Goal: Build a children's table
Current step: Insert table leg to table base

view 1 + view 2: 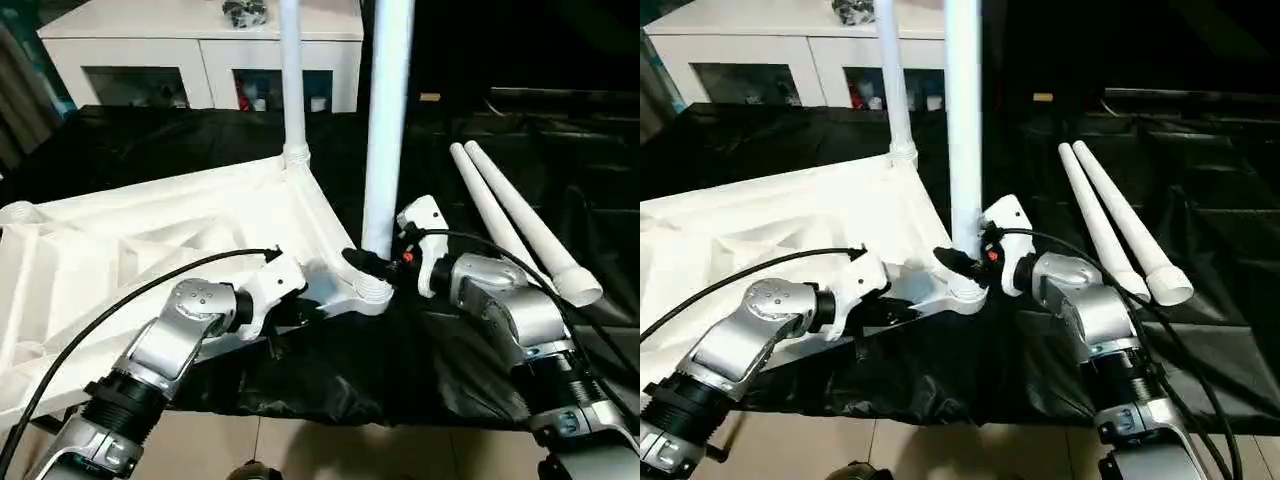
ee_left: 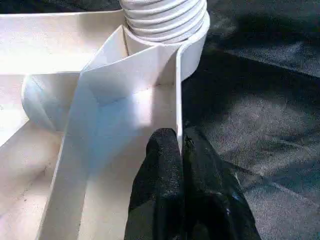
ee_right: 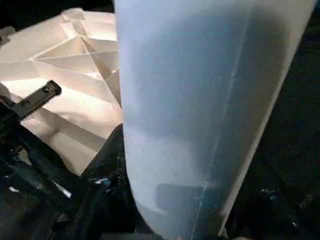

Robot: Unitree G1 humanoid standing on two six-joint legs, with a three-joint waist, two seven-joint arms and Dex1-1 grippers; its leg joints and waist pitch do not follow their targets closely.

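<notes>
The table [image 1: 150, 230] lies upside down on the black-draped bench [image 1: 480, 370], filling the left half of the head views, ribbed underside up. One leg [image 1: 291, 80] stands in the far corner socket, a second leg [image 1: 387, 120] rises from the near corner at centre frame, and two spare legs [image 1: 520, 215] lie side by side at centre right. The left gripper [image 2: 181, 150] has its jaws pressed together on the thin edge wall just beside the near socket, bracing the top. The right gripper [image 1: 385, 262] has its jaws closed around the base of the near leg. My worry is the thread: if the leg leans while being turned it could cross-thread or jam. The pinch on that thin rim looks slight; a hard twist might slip it and swing the top toward the bench's near edge.
</notes>
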